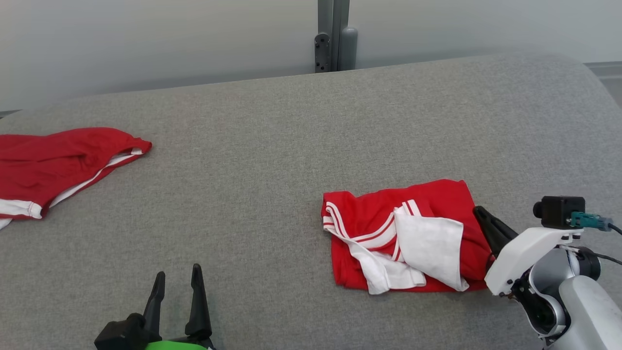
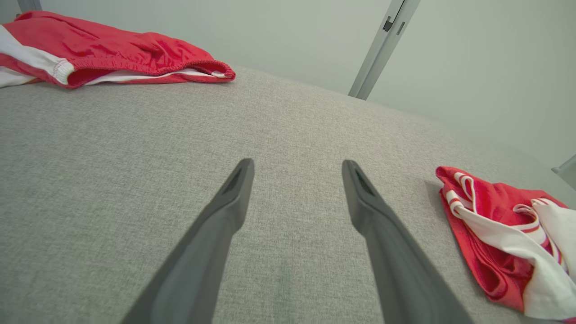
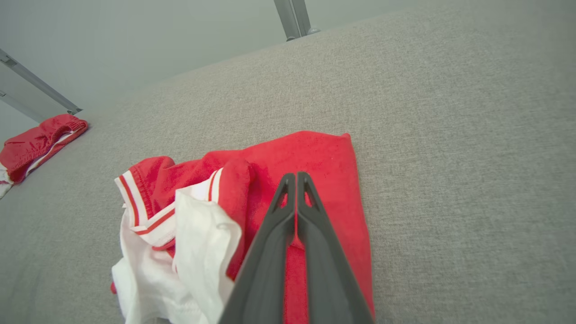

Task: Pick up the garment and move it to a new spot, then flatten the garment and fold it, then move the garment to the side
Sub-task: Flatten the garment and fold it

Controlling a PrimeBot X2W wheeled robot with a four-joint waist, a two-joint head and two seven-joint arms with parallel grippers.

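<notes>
- Red-and-white garment (image 1: 440, 206): roughly folded bundle on the grey bench (image 1: 272, 170), right of centre.
- Right hand (image 3: 295, 177): fingers closed together, tips above the red cloth near its right edge; no fold is pinched.
- Left hand (image 1: 178, 271): open, empty, well apart from the garment.
- Handling, judged: light, limp cloth that will drape and sag; a red hem or corner is likely the best hold, not the loose white flap.

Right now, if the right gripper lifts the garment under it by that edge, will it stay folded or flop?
Likely flops: the garment is thin cloth lying in loose, wrinkled layers, so it should drape and unfold. Probably light; it lies nearly flat. The white flap sits loose on top and may swing free below the shut right gripper.
</notes>
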